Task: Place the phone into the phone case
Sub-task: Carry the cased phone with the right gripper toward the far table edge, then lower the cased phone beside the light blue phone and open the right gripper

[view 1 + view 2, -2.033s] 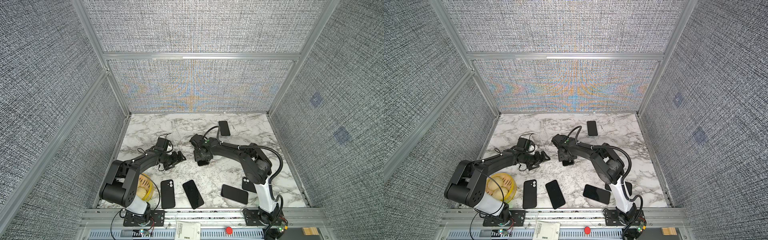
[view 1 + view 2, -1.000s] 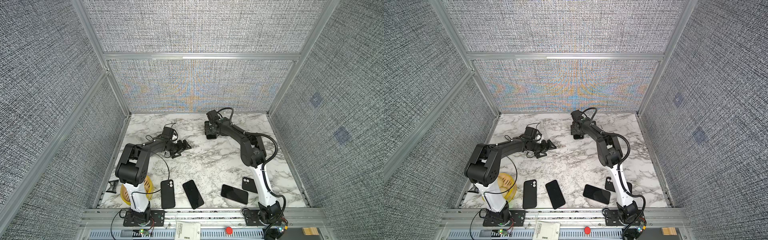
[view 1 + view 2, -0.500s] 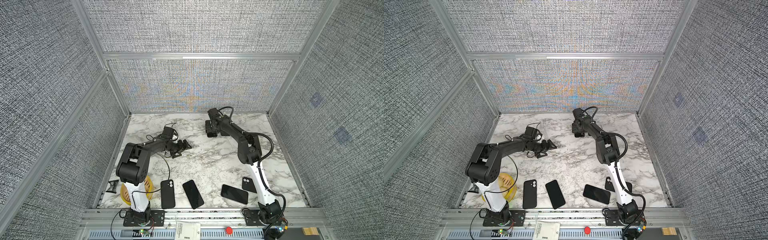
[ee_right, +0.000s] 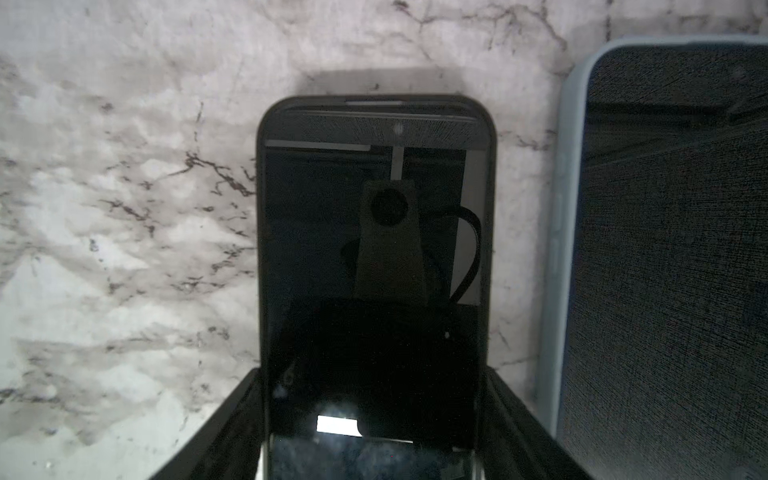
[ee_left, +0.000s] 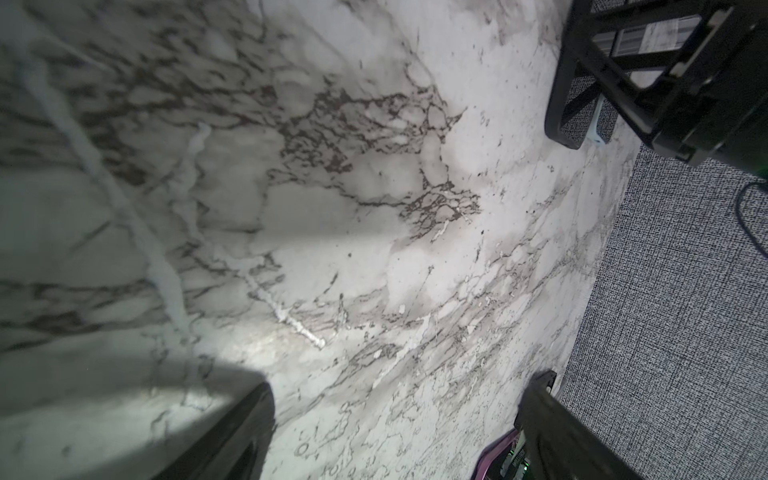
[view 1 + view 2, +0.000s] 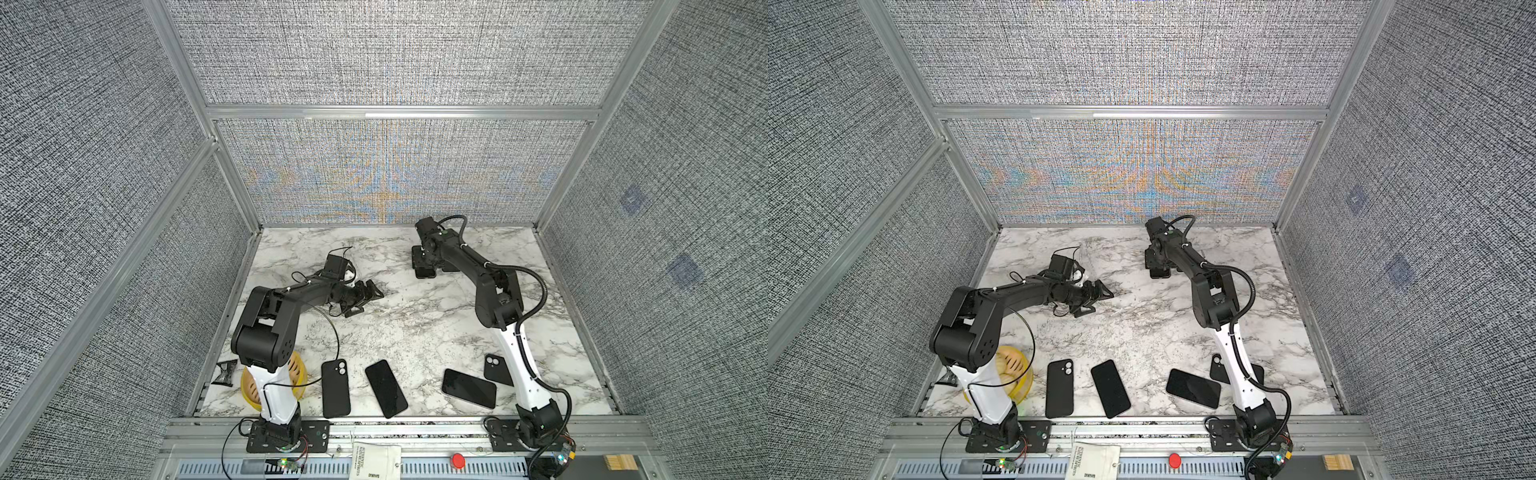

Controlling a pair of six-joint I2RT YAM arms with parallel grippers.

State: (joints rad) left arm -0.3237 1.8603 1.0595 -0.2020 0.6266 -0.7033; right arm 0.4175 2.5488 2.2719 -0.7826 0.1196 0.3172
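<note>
At the back of the marble table my right gripper [image 6: 424, 266] [image 6: 1158, 268] [image 4: 372, 382] is shut on a black phone [image 4: 374, 232], one finger on each long side. The phone lies screen up, low over the table, and a thick black rim frames it like a phone case [image 4: 489, 137]. Close beside it lies a dark, glossy slab in a light-blue case [image 4: 561, 208] [image 5: 596, 135]. My left gripper [image 6: 368, 297] [image 6: 1098, 297] [image 5: 395, 415] hangs open and empty over bare marble left of centre.
Along the front edge lie a black slab with camera holes [image 6: 336, 388], two black phones screen up [image 6: 386, 388] [image 6: 468, 388], and a smaller black piece [image 6: 496, 369] half behind the right arm. A yellow basket [image 6: 249, 384] sits behind the left arm's base.
Over two seconds my right gripper carried the phone from the table's middle to the back. The left gripper shifted slightly back and right. Nothing moved in the last half second.
</note>
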